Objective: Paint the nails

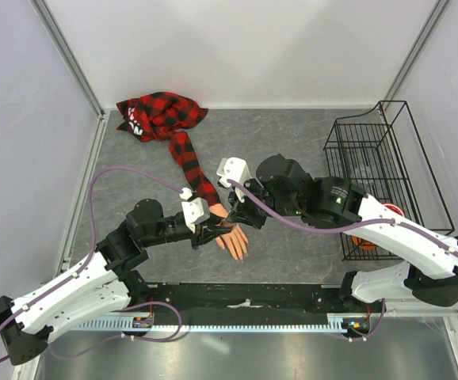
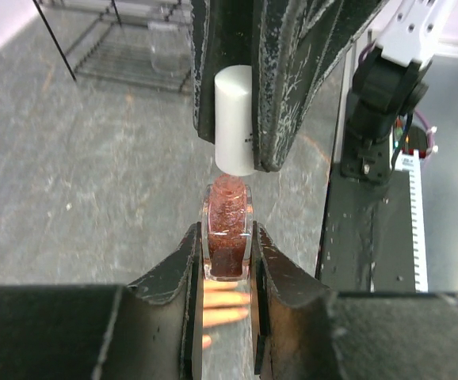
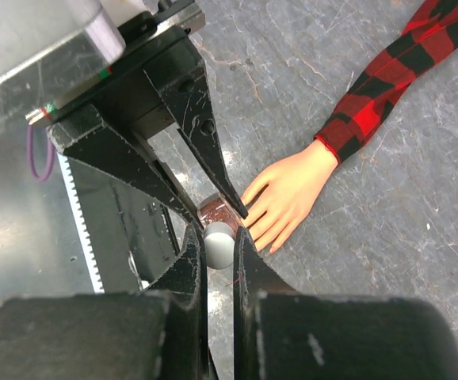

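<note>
Grey mottled tabletop (image 1: 292, 134), white walls (image 1: 237, 47)

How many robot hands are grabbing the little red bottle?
2. The left hand pinches the bottle by its red glass body. The right hand pinches the white cap on top of it. No other robot hands are in view.

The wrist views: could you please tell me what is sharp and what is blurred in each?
Left wrist view: the small reddish glitter bottle and its white cylindrical cap are sharp, the black wire basket behind is soft. Right wrist view: the right gripper blurs near the lens, the peach mannequin hand is crisp.
</note>
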